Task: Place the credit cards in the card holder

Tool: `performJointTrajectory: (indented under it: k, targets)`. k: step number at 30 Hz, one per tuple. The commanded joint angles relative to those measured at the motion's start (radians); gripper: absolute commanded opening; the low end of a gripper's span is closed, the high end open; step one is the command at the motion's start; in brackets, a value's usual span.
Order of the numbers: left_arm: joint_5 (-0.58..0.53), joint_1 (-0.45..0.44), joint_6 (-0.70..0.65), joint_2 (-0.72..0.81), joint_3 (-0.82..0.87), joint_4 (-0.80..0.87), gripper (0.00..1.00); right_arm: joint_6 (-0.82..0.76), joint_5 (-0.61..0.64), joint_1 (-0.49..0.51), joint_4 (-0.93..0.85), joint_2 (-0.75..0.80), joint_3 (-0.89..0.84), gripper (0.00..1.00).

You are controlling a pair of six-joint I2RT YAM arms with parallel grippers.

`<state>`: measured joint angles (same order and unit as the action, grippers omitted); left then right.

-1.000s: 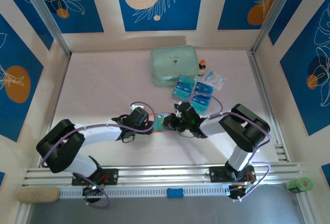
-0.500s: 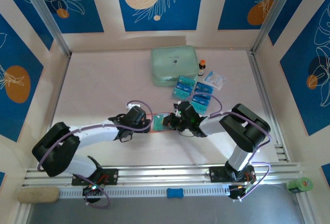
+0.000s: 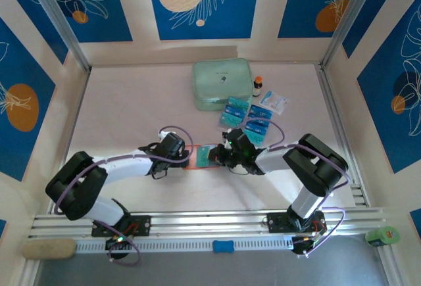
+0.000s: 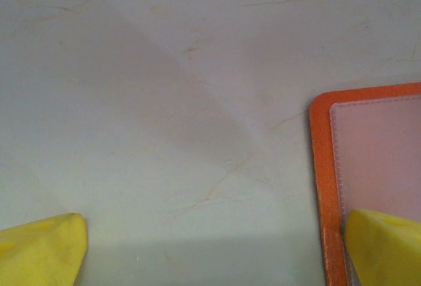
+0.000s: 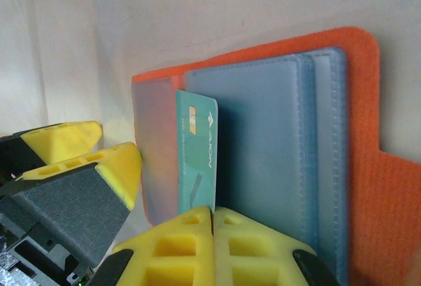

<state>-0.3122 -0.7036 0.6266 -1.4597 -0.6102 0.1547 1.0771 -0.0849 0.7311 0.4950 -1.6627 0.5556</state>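
**Item 1.** Right gripper [image 5: 212, 219]: yellow fingers clenched on the near edge of 1 flat teal-blue credit card [image 5: 196, 158], bottom centre of the right wrist view. The card is face up. Its far end lies between the translucent sleeve and the grey-blue pockets of the small orange fold-over card holder [image 5: 342, 46], which lies open at the centre of the top view.

**Item 2.** Left gripper [image 4: 212, 233]: jaws spread wide, grasping nothing. 1 yellow fingertip [image 4: 385, 246] overlaps the holder's orange edge, lower right of the left wrist view.

**Item 3.** Several further teal-blue cards [image 3: 259, 113]: on the pale table [image 3: 131, 102], up and right of the holder, beside a mint-green zip case [image 3: 222, 83].

**Handling note.** Likely mid-insertion. Keep the card parallel to the pocket mouth and push slowly. Let the left fingertip pin the holder against sliding.
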Motion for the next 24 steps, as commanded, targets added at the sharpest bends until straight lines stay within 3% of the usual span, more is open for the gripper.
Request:
performJointTrajectory:
  k: [1,24]
  targets:
    - [0.029,0.007,-0.014,-0.044,-0.007,-0.006,1.0,-0.019,0.008,-0.004,-0.082,0.019,0.013,0.0]
    - [0.05,0.007,-0.013,-0.054,0.014,-0.044,1.0,-0.036,-0.085,-0.008,-0.16,-0.096,0.121,0.0]
